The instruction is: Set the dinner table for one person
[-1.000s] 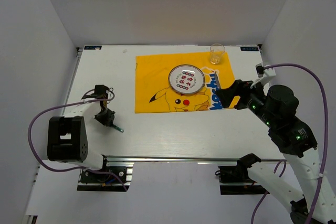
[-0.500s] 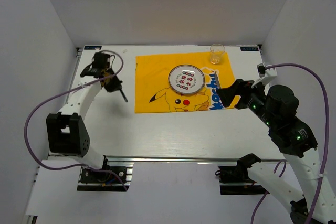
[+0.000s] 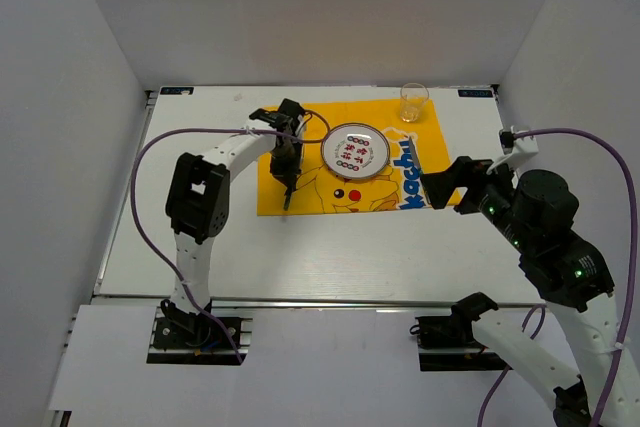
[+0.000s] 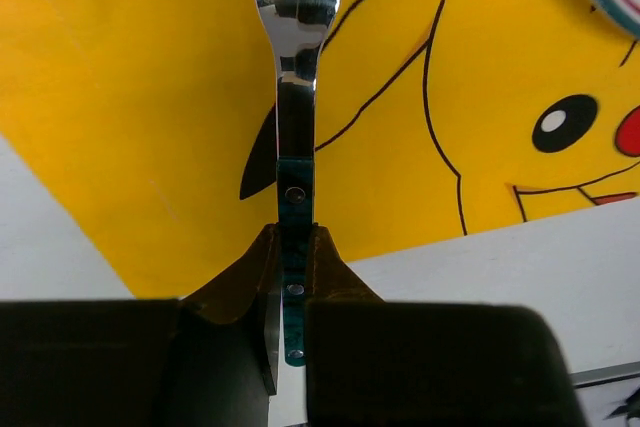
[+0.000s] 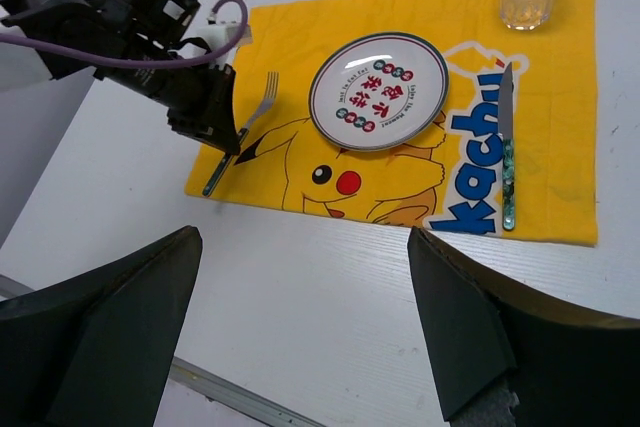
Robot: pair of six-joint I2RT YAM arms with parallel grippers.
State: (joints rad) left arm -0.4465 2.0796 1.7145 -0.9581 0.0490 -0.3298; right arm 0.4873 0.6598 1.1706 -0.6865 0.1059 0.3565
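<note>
**A:** What do we have in the top view?

**B:** Our left gripper [image 3: 289, 179] is clamped on the fork [image 3: 287, 199] over the left part of the yellow cloth [image 3: 430, 137], just beside the plate [image 3: 353, 150] at frame centre. The glass [image 3: 413, 102] stands at the cloth's upper right corner. Our right gripper [image 3: 432, 187] hovers at the cloth's right edge. The dinner table [image 3: 350, 247] fills the middle of the frame. It is white, flat and faintly grained, with a metal rail [image 3: 330, 300] along its lower edge.

**A:** So we judge this is the fork placement. What about the left wrist view?

**B:** The fingers [image 4: 245, 272] pinch the fork [image 4: 297, 67] by its teal handle, and the steel neck runs up-frame over the yellow cloth [image 4: 130, 97]. The dinner table [image 4: 500, 267] shows white at the lower left and lower right. We cannot tell whether the fork touches down. We should lower it gently until it lies flat, then part the fingers and lift straight up so nothing drags.

**A:** And the right wrist view?

**B:** Our right gripper [image 5: 303, 237] is spread wide and empty. The fork [image 5: 262, 95] slants, with its handle tip near the cloth's lower left corner. The knife [image 5: 507, 147] lies straight, to the right of the plate [image 5: 378, 90]. We would square the fork with the knife before letting go. The dinner table [image 5: 330, 287] runs pale across the lower frame.
</note>
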